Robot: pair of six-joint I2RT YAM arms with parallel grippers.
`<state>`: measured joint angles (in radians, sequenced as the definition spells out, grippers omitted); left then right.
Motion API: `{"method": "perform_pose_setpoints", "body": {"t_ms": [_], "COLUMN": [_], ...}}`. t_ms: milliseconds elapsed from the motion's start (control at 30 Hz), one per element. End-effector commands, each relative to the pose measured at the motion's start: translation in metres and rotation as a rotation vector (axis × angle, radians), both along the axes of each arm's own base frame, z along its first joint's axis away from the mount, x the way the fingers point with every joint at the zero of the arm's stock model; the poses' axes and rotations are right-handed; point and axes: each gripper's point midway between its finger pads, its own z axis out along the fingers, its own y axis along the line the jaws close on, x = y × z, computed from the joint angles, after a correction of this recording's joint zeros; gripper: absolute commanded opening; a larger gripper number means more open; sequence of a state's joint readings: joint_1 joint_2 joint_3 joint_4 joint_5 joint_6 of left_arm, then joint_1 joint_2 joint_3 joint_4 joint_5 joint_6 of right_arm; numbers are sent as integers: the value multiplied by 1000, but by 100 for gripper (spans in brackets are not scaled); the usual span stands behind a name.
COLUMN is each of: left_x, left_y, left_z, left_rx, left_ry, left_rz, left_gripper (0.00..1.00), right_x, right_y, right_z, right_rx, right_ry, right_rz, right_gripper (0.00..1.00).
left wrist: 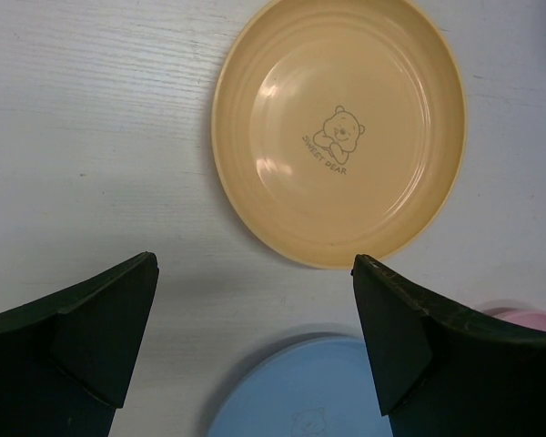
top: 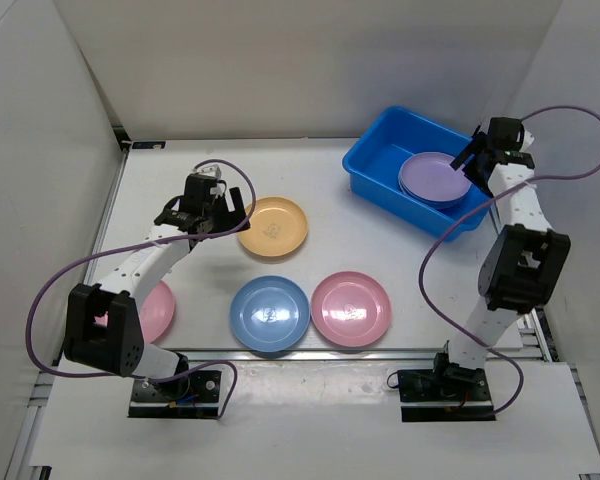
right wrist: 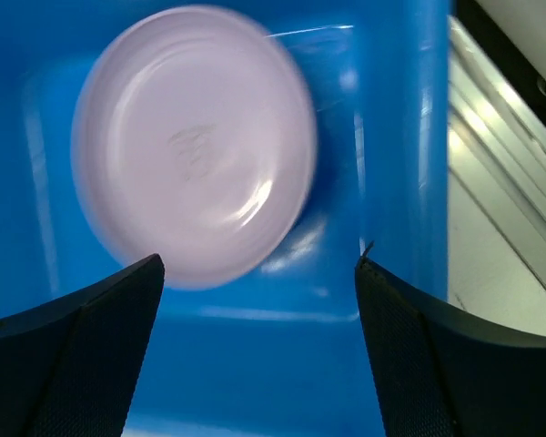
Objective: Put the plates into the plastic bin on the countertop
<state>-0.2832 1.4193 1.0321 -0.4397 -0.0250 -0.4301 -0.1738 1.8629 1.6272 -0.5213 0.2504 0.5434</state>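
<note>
Left gripper (left wrist: 255, 264) is spread and empty, orange plate (left wrist: 338, 127) just ahead of it, blue plate (top: 269, 313) and pink plates (top: 351, 307) back toward its base. Right gripper (right wrist: 259, 264) is spread too, purple plate (right wrist: 193, 146) right below it inside the plastic bin (right wrist: 396, 137). So one in, four to go.

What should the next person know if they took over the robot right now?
Left gripper: open, empty, hovering by the orange plate.
Right gripper: open, empty, over the blue bin.
Done: purple plate lies in the bin.
Left: orange plate, blue plate, pink plate and a second pink plate, partly hidden by the left arm, all on the countertop.
</note>
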Motion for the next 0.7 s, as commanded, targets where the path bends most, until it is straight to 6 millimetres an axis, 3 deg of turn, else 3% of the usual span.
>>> {"method": "perform_pose_setpoints", "body": {"t_ms": [0, 33, 67, 133, 167, 200, 233, 300, 333, 400, 433, 500, 533, 667], "left_x": [3, 2, -2, -5, -8, -11, -15, -23, -27, -37, -40, -50, -55, -78], "left_y": [-2, -2, -1, 0, 0, 2, -3, -5, -6, -7, -6, -6, -9, -7], "left_z": [21, 26, 24, 23, 25, 21, 22, 18, 16, 12, 11, 4, 1, -13], "left_rx": [-19, -21, -21, -22, -23, -20, -47, -68, -77, -90, -95, -105, -122, -143], "left_ry": [-57, -70, -67, -65, -71, -63, -63, -52, -45, -30, -30, -12, -1, 25], "left_rz": [-20, -21, -21, -21, -23, -24, -38, -47, -49, -59, -55, -60, -68, -56], "left_gripper": [99, 99, 99, 99, 99, 99, 99, 99, 99, 99, 99, 99, 99, 99], "right_x": [-11, -24, -36, -68, -80, -94, -117, -145, -167, -190, -209, -229, -244, -276], "right_y": [53, 73, 88, 145, 160, 176, 205, 222, 233, 237, 235, 234, 231, 231], "right_z": [74, 95, 87, 88, 85, 77, 58, 44, 20, 1, -24, -41, -59, -86], "right_rx": [-15, -24, -52, -86, -93, -88, -41, 31, 93, 145, 175, 201, 220, 276], "right_ry": [-163, -210, -187, -187, -179, -154, -112, -54, 13, 61, 139, 204, 270, 339], "right_rz": [322, 408, 485, 651, 704, 770, 872, 889, 928, 933, 929, 912, 890, 863], "right_gripper": [88, 89, 89, 94, 95, 95, 95, 96, 96, 96, 96, 96, 96, 95]}}
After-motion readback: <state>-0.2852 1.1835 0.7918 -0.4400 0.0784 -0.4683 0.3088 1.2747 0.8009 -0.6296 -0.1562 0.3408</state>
